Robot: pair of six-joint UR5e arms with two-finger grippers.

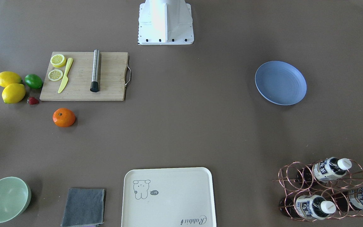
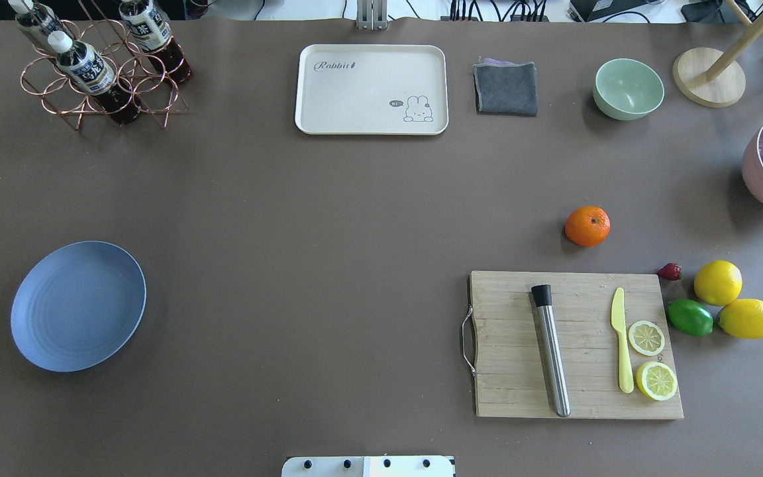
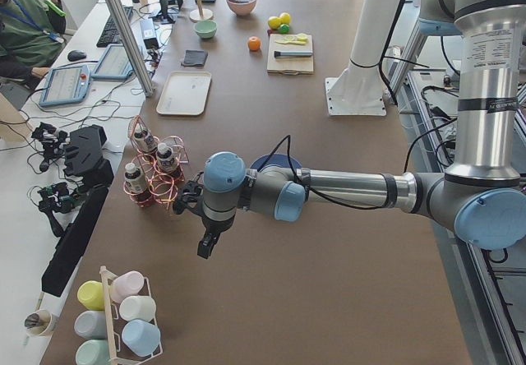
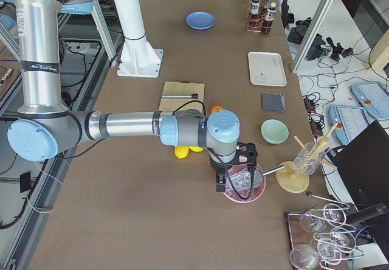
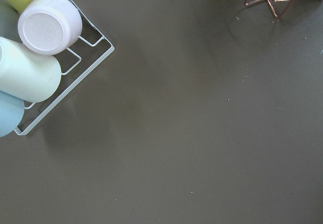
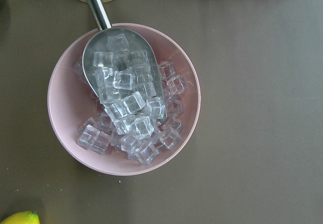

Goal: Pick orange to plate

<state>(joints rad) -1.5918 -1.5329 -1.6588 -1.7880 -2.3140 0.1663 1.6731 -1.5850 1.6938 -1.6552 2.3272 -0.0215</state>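
Note:
The orange rests alone on the brown table just beyond the wooden cutting board; it also shows in the front view as the orange. Far across the table lies the blue-lavender plate, bare, the same plate in the front view. Neither gripper appears in the overhead or front views. My left gripper hangs past the plate near the table's left end; it is open. My right gripper hovers over a pink ice bowl; it is open too.
Two lemons, a lime and a strawberry lie right of the board. A cream tray, grey cloth, green bowl and bottle rack line the far edge. A cup rack sits below the left wrist.

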